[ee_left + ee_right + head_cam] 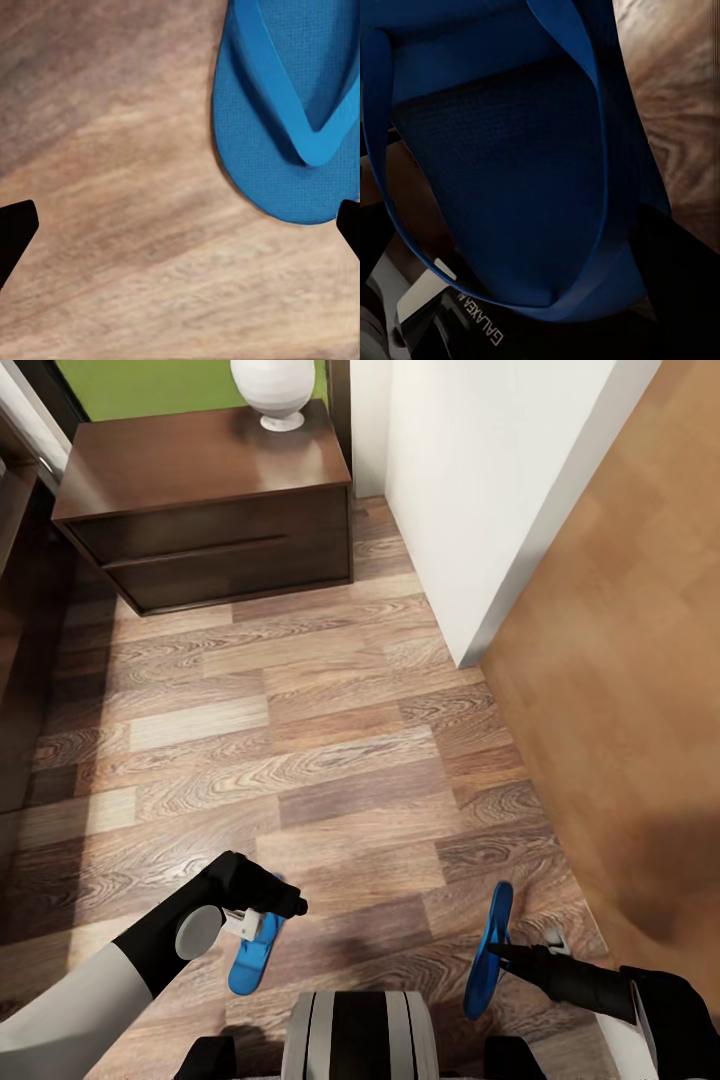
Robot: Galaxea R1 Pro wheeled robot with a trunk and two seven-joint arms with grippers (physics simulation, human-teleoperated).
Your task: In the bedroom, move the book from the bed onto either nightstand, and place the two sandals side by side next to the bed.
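Your left gripper (180, 232) is spread wide over the plank floor (330, 760), one blue sandal (289, 112) lying flat just beside one fingertip. Your right gripper (503, 952) is clamped on the other sandal (490, 950), held up on edge. The nightstand (210, 510) sits well ahead.

Grey forearms, black wrists, black fingers (16, 229) (white "GALAXEA" lettering).

Head cam looks steeply down over both arms at the plank floor (330, 760), nightstand (210, 510) at far edge. Left wrist cam faces the floor close up, sharing one sandal (289, 112) with head. Right wrist cam sits tight against the other sandal (510, 172).
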